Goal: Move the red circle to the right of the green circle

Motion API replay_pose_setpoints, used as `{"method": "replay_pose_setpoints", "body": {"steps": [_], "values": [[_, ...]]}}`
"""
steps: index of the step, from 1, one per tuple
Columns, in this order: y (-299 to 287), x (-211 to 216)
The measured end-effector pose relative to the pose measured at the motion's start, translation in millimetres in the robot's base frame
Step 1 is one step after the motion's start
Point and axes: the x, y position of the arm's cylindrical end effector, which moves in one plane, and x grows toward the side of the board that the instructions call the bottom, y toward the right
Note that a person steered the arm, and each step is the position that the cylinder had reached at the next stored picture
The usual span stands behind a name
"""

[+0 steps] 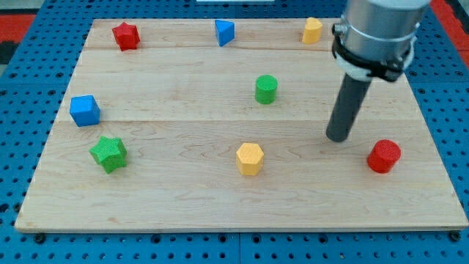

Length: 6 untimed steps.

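The red circle (384, 155) lies near the view's right edge of the wooden board, low down. The green circle (266, 89) stands near the board's middle, up and to the left of it. My tip (338, 137) rests on the board between them, a short way left of the red circle and slightly above it, not touching it. It is well to the right of and below the green circle.
Other blocks: a red star (126, 35) at top left, a blue triangle (224, 32) at top middle, a yellow block (313, 30) at top right, a blue cube (85, 110) and a green star (109, 153) at left, a yellow hexagon (250, 158) at bottom middle.
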Motion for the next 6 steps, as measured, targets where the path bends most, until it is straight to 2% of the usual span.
{"method": "replay_pose_setpoints", "body": {"steps": [1, 2, 3, 6], "values": [[-24.1, 37.3], [9.8, 80.3], [68.8, 58.7], [37.7, -84.0]]}}
